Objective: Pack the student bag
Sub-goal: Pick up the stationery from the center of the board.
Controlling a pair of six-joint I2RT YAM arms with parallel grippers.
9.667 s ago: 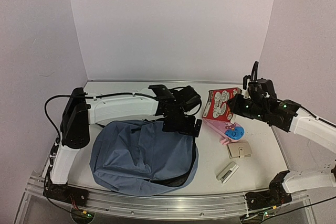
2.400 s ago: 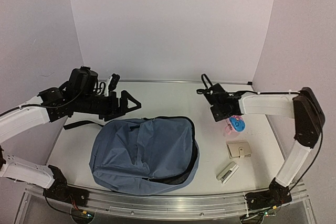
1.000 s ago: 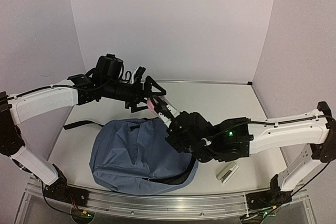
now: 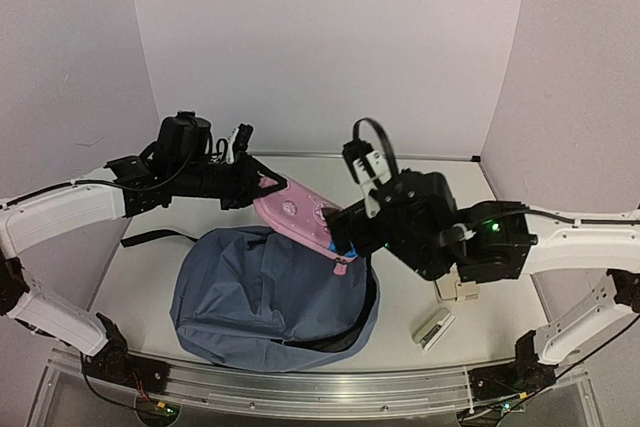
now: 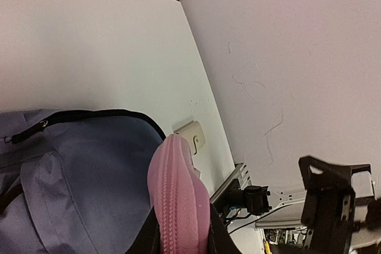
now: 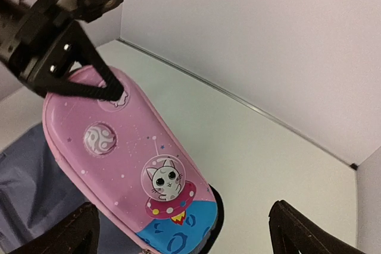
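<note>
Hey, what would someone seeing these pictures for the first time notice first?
The pink pencil case with its cartoon cat stands out first, held in the air over mid-table by the left gripper, which pinches one end. Just below it lies the big dusty-blue student bag, and the right gripper stands wide open at the case's other end.

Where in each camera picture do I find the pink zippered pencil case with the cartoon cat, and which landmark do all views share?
Top external: the pink zippered pencil case is at the centre, over the bag's far edge.
Left wrist: bottom centre, seen edge-on, zipper toward the camera.
Right wrist: left to centre, cat side facing the camera.
Shared landmark: the dusty-blue fabric backpack, next to the case in every view.
</note>
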